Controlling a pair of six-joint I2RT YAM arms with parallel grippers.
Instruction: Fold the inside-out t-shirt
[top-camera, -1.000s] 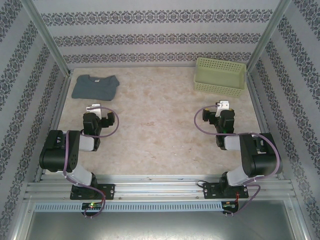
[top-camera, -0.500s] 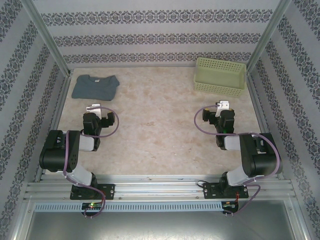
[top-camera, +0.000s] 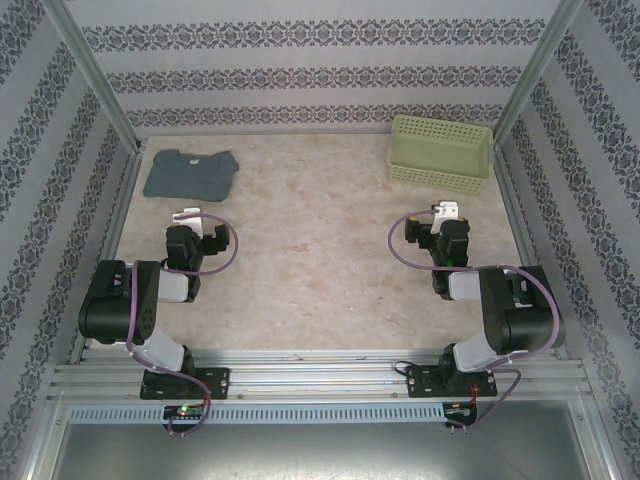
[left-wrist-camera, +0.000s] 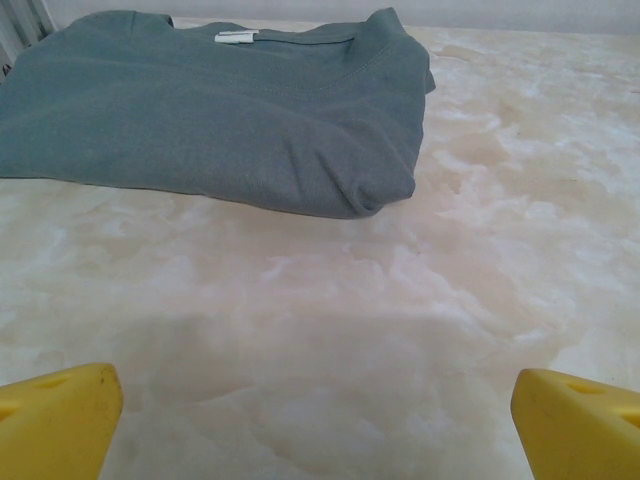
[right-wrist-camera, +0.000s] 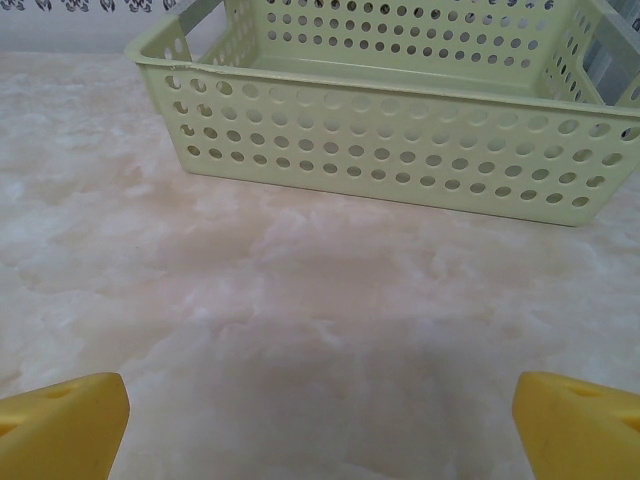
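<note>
Low, wide-jawed: left gripper, right gripper

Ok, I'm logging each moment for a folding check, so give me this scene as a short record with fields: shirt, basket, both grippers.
shirt: slate blue-grey cotton t-shirt, lying folded and flat at the far-left corner of the marbled beige table, white label showing at the collar
basket: pale green perforated plastic basket, upright at the far-right corner, appears empty
left gripper: open, holding nothing, facing the t-shirt, apart from it
right gripper: open, holding nothing, facing the basket, apart from it
</note>
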